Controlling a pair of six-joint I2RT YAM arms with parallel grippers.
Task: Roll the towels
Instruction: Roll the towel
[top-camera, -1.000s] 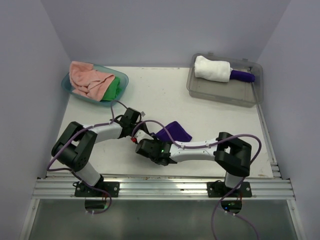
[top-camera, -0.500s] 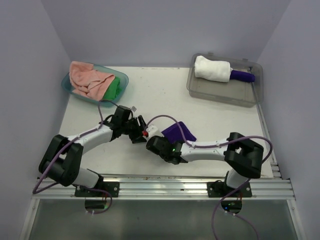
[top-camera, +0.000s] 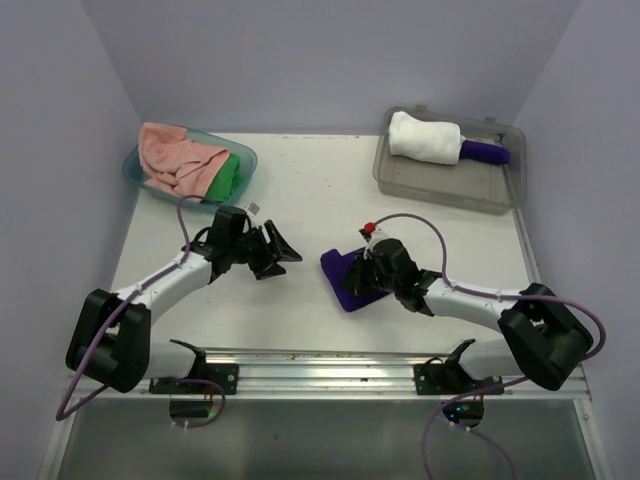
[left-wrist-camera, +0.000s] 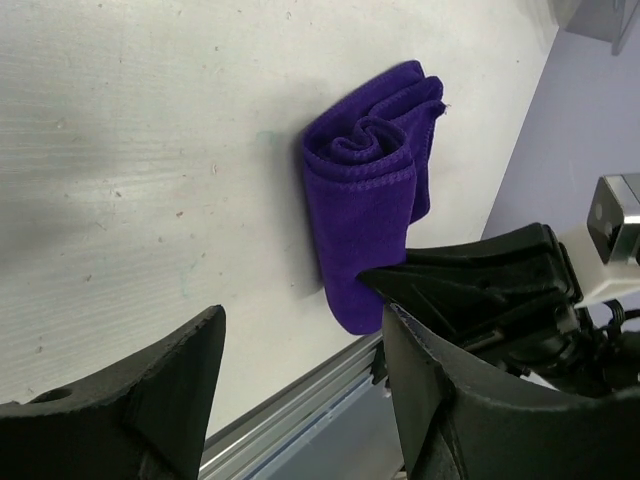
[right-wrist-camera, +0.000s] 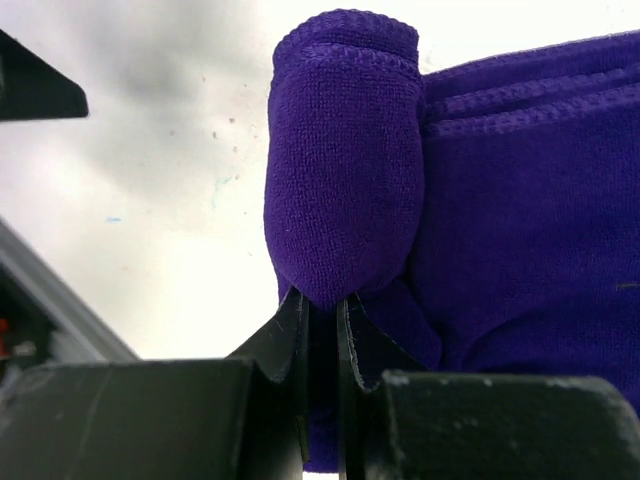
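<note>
Only the left wrist view showed the spiral end of the partly rolled purple towel (left-wrist-camera: 375, 190), which lay on the counter (left-wrist-camera: 150, 150) near its front edge. Only the right wrist view showed the right end effector (right-wrist-camera: 322, 305) pinching that towel's fold. The left end effector (top-camera: 278, 250) stood spread, apart to the left. There were two containers at the far side. The teal tub (top-camera: 138, 172) held one pink towel (top-camera: 175, 160) and one green towel (top-camera: 230, 178). The grey tray (top-camera: 445, 187) held one white towel (top-camera: 425, 138), rolled, and one purple roll (top-camera: 485, 152).

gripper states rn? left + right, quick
Left gripper: open, holding nothing.
Right gripper: closed on the rolled end of the dark purple towel.
</note>
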